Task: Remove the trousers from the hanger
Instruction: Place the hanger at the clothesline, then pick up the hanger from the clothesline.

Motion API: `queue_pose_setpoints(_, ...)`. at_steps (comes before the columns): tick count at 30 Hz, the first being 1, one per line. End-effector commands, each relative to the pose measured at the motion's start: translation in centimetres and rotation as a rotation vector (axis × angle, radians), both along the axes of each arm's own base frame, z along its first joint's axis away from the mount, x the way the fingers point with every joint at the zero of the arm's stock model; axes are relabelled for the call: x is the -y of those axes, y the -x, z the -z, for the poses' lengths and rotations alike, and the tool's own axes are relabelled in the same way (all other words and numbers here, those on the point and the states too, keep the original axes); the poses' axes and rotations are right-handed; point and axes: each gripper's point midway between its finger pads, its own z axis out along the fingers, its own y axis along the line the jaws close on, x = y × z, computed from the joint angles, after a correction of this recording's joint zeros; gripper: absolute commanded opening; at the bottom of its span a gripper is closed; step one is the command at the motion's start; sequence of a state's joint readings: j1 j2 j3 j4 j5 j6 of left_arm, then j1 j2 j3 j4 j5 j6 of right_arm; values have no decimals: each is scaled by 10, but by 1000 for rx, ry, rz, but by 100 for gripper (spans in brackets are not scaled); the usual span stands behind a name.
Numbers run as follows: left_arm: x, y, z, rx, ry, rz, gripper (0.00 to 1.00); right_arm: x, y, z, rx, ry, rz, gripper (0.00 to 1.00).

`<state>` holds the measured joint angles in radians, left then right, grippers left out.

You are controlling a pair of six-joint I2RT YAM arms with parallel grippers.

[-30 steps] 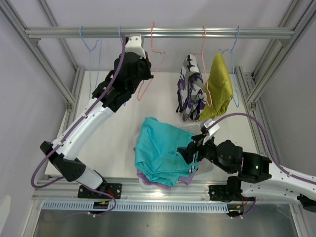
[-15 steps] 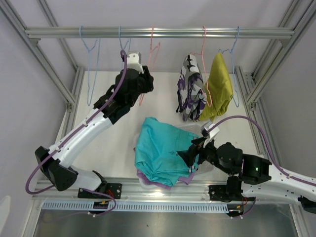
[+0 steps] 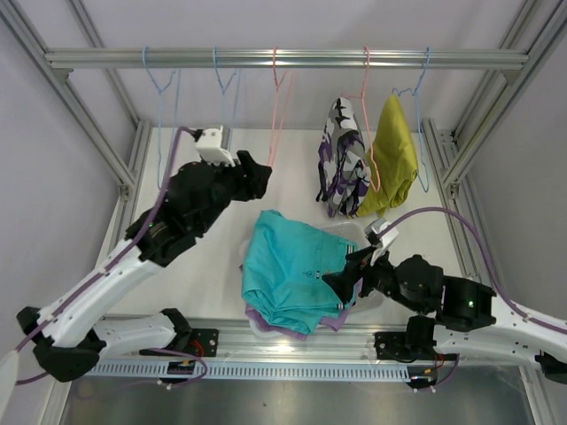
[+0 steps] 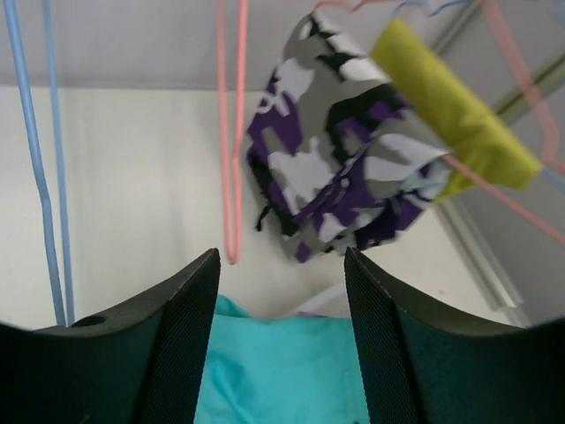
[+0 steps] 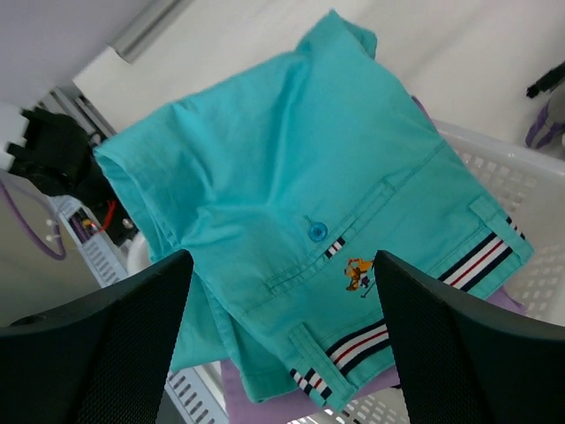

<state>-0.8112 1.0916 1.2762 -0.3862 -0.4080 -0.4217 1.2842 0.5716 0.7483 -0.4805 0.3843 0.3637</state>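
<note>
We are seeing the teal trousers (image 3: 288,266) lying off any hanger at 6 o'clock on the table (image 3: 217,257), draping over lilac trousers (image 3: 266,320) and a white basket (image 5: 494,185). The purple-grey camouflage trousers (image 3: 341,168) and mustard trousers (image 3: 394,155) are hanging from the rail (image 3: 283,58) at 1 o'clock. The left gripper (image 4: 281,265) and right gripper (image 5: 281,265) are both gaping, grasping nothing. A small orange emblem (image 5: 357,272) is showing on the teal cloth, too small to read.

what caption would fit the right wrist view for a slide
Open right hand above the teal trousers, which lie over a lilac garment on a white basket.
</note>
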Motion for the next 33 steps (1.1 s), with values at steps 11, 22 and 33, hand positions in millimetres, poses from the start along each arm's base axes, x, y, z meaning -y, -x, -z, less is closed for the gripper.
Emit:
queue_pose_setpoints(11,104,23,-111,58,241,460,68,68,-19,-202,299,-270,166,85)
queue_pose_setpoints(22,208,-27,-90,-132,320,606,73,98,-14,-238,319,-339,198,83)
queue_pose_setpoints(33,237,-77,-63,-213,459,623,74,107,-10,-224,303,-344,197,85)
